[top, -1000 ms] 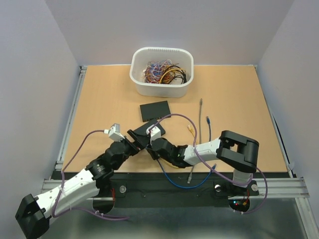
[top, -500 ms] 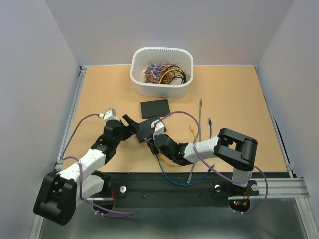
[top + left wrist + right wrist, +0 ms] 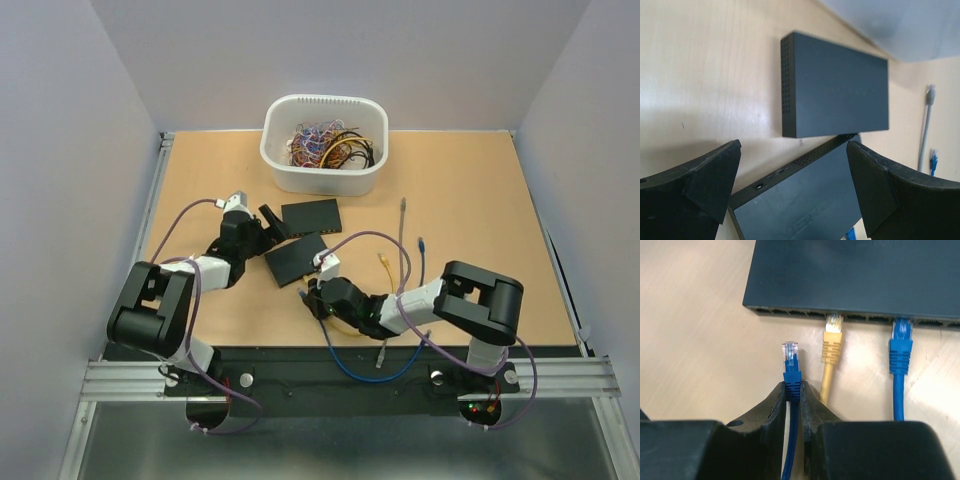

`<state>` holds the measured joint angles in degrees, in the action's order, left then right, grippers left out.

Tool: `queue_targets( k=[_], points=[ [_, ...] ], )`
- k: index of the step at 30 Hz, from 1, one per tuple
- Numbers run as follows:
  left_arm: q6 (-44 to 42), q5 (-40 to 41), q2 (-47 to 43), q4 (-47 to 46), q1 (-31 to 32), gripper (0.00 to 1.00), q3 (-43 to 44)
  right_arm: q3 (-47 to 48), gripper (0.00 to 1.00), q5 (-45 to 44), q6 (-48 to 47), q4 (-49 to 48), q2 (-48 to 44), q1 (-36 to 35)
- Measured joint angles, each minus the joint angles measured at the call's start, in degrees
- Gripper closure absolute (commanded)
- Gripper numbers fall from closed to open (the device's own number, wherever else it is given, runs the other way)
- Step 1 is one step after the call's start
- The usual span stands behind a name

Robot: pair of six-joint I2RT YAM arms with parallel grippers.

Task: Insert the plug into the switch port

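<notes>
A blue plug [image 3: 791, 362] is clamped by its boot between the nearly closed fingers of the right gripper [image 3: 794, 390]. Its clear tip is pointed at the port row of the black switch [image 3: 855, 275] but is held short of it, apart from the housing. Just beside it, a yellow plug [image 3: 832, 337] and a second blue plug [image 3: 901, 342] are seated in ports. The left gripper [image 3: 792, 150] is spread wide with nothing between its fingers, and is held over the spot where the switch and a second black box [image 3: 840, 92] lie close together. A white bin [image 3: 325, 170] of tangled wires is seen at the far side of the table [image 3: 470, 200].
</notes>
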<state>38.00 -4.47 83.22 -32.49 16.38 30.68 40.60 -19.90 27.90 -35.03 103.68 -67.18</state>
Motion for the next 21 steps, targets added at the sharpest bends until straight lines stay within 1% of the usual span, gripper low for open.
queue_targets(
  k=[3,8,14,21],
  points=[
    [0.63,-2.62,3.28,-0.31,0.02,0.02,-0.72,-2.16,0.99,0.66,0.07,0.04,-2.36,-0.04],
    [1.49,-5.25,2.21,-3.15,0.02,0.02,-4.09,-3.82,1.0,0.5,-0.04,1.29,-6.97,-0.81],
    [3.19,-6.95,-2.91,-5.64,0.87,0.02,-10.4,-3.8,1.0,-2.27,-0.85,5.29,-10.8,-4.48],
    [4.92,-8.46,-9.29,-3.08,1.49,0.02,-14.6,-4.44,1.0,-4.66,-0.35,8.11,-10.95,-5.95]
  ],
)
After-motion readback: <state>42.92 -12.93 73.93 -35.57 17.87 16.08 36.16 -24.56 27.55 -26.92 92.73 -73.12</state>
